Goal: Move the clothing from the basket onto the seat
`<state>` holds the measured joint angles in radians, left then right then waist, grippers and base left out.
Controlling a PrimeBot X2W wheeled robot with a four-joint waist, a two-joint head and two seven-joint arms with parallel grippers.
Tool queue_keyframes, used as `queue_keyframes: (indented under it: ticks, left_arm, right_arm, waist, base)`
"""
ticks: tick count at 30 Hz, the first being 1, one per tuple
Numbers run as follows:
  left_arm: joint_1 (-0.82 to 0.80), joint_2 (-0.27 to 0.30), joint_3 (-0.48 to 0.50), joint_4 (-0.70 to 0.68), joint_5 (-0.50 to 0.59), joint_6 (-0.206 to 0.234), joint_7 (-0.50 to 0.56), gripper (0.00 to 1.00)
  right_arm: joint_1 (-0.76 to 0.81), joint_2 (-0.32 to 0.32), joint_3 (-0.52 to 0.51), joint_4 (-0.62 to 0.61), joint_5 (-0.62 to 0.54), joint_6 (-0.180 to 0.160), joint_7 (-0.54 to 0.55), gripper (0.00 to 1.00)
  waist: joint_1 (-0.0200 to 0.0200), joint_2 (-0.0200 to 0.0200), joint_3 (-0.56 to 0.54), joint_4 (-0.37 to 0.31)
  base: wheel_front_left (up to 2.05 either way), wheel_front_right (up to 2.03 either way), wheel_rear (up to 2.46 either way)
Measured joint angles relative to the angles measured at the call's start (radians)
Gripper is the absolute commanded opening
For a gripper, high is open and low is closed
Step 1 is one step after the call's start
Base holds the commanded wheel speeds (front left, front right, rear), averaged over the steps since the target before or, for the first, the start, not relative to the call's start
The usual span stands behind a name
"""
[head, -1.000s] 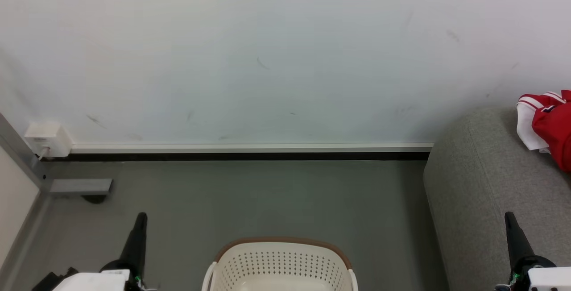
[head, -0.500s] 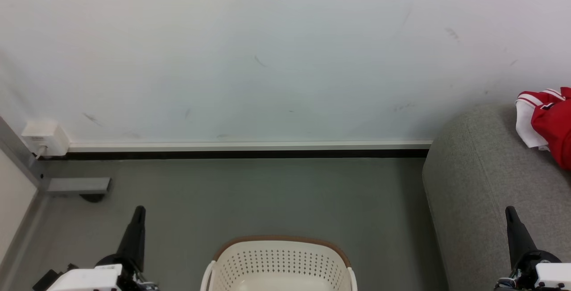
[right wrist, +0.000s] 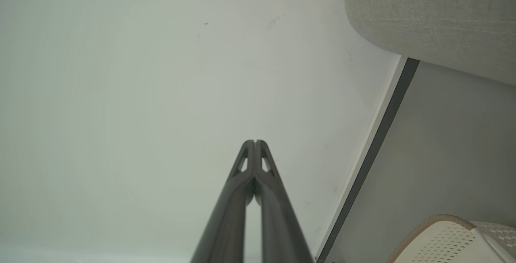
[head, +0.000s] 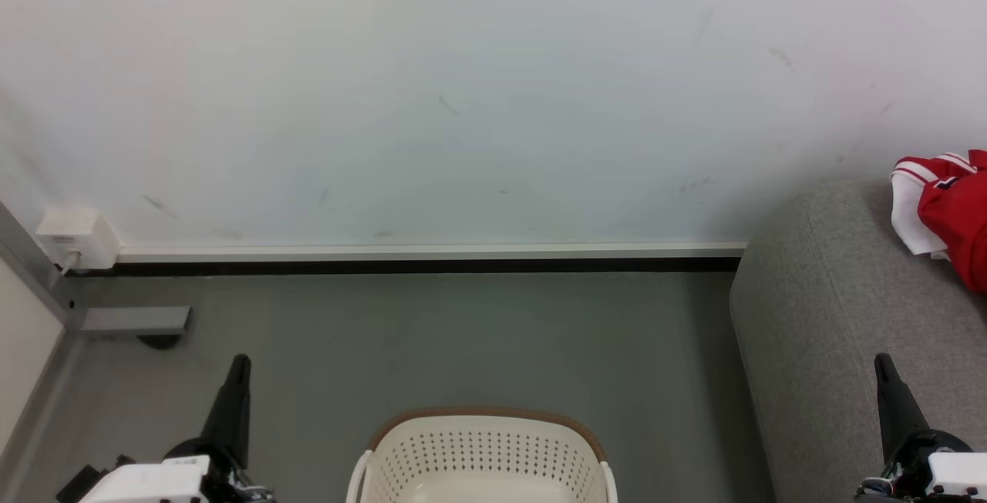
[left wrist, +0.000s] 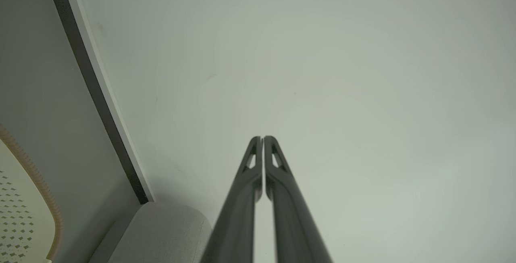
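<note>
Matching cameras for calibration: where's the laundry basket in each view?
Head view: basket at bottom centre, cut off by the lower edge.
Left wrist view: basket in the lower left corner.
Right wrist view: basket in the lower right corner.
Shared landmark: the dark baseboard at the foot of the white wall, a slanted stripe in both wrist views.

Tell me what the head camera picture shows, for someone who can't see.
An oval cream plastic basket with a brown rim sits on the grey floor at bottom centre, and red-and-white clothing lies on a grey fabric sofa at right. The dark left gripper and right gripper point toward a white wall.
</note>
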<state>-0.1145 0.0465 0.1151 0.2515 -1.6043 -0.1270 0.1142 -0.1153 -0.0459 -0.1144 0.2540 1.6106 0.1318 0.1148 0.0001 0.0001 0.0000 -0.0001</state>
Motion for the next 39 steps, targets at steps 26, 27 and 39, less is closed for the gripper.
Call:
queue_keyframes:
  ticks: [26,27,39]
  left_arm:
    - [0.0,0.0,0.0,0.0,0.0,0.0,0.0,0.0]
    - [0.0,0.0,0.0,0.0,0.0,0.0,0.0,0.0]
    - [0.0,0.0,0.0,0.0,0.0,0.0,0.0,0.0]
  right_arm:
    - [0.0,0.0,0.0,0.0,0.0,0.0,0.0,0.0]
    - [0.0,0.0,0.0,0.0,0.0,0.0,0.0,0.0]
    - [0.0,0.0,0.0,0.0,0.0,0.0,0.0,0.0]
  waist:
    - [-0.0001,-0.0001,0.0,0.0]
    - [-0.0001,0.0,0.0,0.0]
    - [-0.0001,0.0,0.0,0.0]
  base:
    - [0.0,0.0,0.0]
    - [0.0,0.0,0.0]
    - [0.0,0.0,0.0]
